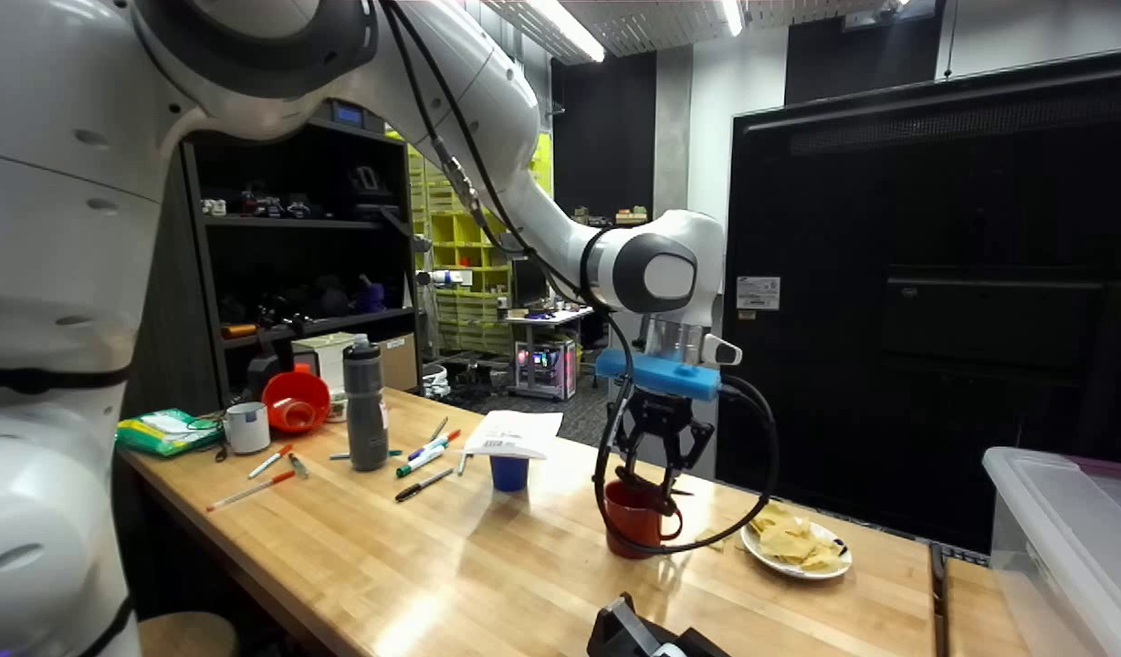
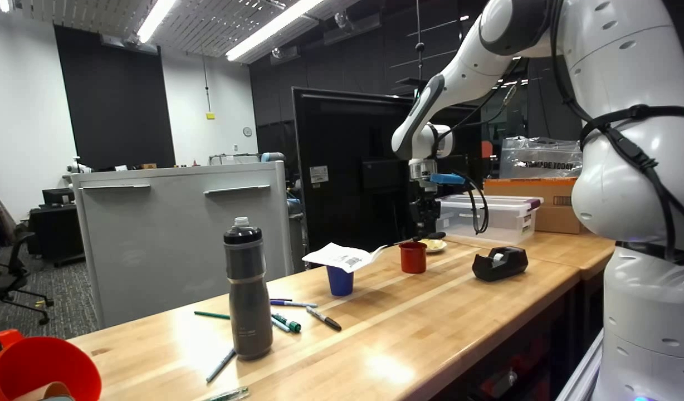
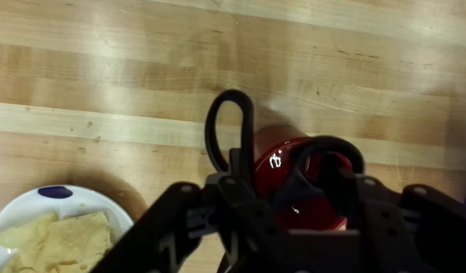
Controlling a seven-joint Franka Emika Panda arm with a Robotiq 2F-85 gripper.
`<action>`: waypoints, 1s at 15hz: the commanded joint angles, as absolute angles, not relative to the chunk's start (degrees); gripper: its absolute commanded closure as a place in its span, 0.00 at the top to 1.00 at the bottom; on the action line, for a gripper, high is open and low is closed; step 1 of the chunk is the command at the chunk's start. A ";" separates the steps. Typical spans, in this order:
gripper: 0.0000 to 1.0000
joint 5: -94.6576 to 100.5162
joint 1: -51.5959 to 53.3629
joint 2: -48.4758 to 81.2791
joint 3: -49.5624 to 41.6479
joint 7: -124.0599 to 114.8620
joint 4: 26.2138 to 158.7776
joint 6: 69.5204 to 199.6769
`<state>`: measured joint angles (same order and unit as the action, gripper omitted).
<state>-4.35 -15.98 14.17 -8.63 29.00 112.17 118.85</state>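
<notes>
My gripper [image 1: 650, 484] points straight down just above a red mug [image 1: 633, 525] standing upright on the wooden table; both show in the exterior view [image 2: 413, 260] too. In the wrist view my fingers [image 3: 290, 165] are well apart over the mug's mouth [image 3: 269, 180]. A black two-looped thing, like scissors handles [image 3: 248, 121], lies at the mug's mouth. One loop lies beside each fingertip. Its dark end also shows under the gripper in an exterior view [image 2: 431, 236]. Its lower part is hidden, and I cannot tell whether the fingers press on it.
A plate [image 3: 92, 197] of chips stands beside the mug. A blue cup [image 1: 509, 474] with paper [image 1: 515, 433] on top is on the other side. A tape dispenser [image 2: 501, 264], grey bottle [image 1: 367, 420], scattered markers [image 1: 424, 456] and a clear bin [image 1: 1063, 529] stand around. A cable loops by the gripper.
</notes>
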 commanded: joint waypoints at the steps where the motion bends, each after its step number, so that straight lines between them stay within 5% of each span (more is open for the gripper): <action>1: 0.55 -5.52 -16.36 11.65 -8.49 30.20 112.82 118.14; 15: 0.60 -9.19 -17.87 13.27 -9.41 32.34 111.05 116.41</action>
<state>-6.65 -16.41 12.62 -9.12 30.10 112.08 118.45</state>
